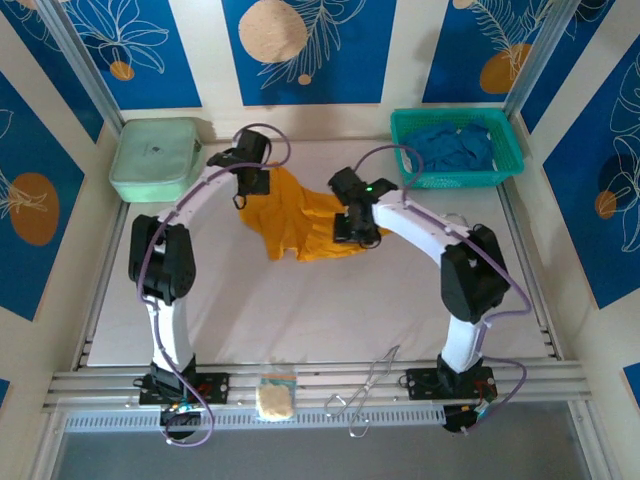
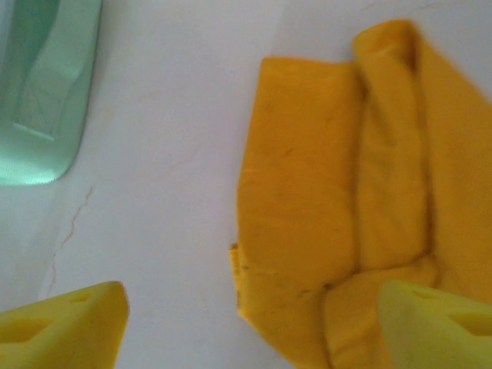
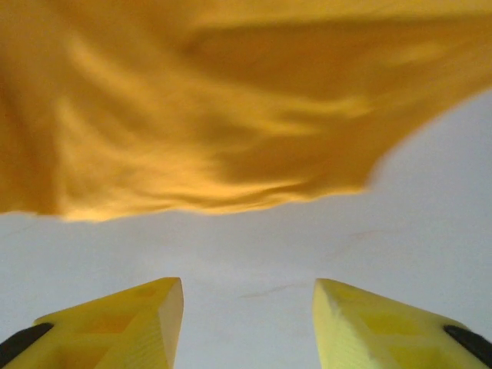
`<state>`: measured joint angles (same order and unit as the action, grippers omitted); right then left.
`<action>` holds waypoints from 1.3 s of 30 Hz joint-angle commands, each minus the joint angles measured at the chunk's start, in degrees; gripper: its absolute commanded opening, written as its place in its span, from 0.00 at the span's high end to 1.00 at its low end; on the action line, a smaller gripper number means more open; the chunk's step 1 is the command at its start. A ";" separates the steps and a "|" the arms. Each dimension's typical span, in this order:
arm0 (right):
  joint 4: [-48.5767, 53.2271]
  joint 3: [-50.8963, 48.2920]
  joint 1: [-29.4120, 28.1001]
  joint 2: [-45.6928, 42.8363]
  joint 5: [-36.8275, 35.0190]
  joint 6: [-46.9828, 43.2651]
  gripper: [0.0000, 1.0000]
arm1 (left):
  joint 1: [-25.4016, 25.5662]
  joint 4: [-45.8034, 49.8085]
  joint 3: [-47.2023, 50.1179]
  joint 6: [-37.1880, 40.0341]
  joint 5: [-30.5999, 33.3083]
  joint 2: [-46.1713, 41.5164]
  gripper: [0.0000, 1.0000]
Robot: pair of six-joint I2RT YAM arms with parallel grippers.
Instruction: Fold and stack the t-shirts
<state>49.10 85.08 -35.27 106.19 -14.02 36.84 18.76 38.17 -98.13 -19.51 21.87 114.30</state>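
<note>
A mustard-orange t-shirt (image 1: 300, 228) lies crumpled at the middle of the white table, folded into ridges (image 2: 361, 177). Deep blue t-shirts (image 1: 455, 145) sit bunched in the teal basket. My left gripper (image 1: 247, 188) hovers at the shirt's far-left edge. It (image 2: 254, 338) stands wide open, the shirt's hem corner lying between its yellow fingers (image 2: 69, 330). My right gripper (image 1: 350, 226) is over the shirt's right side. It (image 3: 250, 307) is open over bare table, and the cloth (image 3: 215, 115) lies just ahead of the fingertips (image 3: 134, 323).
A pale mint-green plastic box (image 1: 155, 160) sits at the back left, its corner (image 2: 38, 92) near my left gripper. The teal mesh basket (image 1: 505, 160) is at the back right. Metal tongs (image 1: 368, 392) and a small beige pad (image 1: 275, 398) rest on the near rail.
</note>
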 commanded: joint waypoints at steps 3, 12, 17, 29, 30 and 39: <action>-10.69 4.07 -3.62 8.27 18.21 9.56 0.50 | -4.67 -2.44 1.64 -5.51 -10.35 2.20 0.21; -19.90 6.42 -8.64 14.03 19.47 22.94 0.43 | -5.70 -6.84 11.19 -7.12 -12.86 -5.76 0.21; -21.66 6.55 -11.10 14.26 14.46 27.34 0.43 | -5.82 -8.16 16.72 -6.88 -13.04 -11.48 0.21; -17.30 13.18 -14.15 19.44 -1.26 34.04 0.52 | -6.13 -8.99 23.39 -6.51 -13.95 -20.53 0.21; -16.71 14.10 -14.45 20.11 -2.39 34.26 0.53 | -6.11 -9.08 23.75 -6.51 -14.03 -21.33 0.21; -9.14 20.88 -15.53 22.93 -11.29 33.11 0.55 | -6.28 -8.46 26.01 -5.24 -13.17 -26.34 0.21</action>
<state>35.05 104.22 -50.11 128.68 -19.79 69.49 12.93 29.50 -73.21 -25.43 8.99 90.24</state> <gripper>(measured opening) 0.446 0.791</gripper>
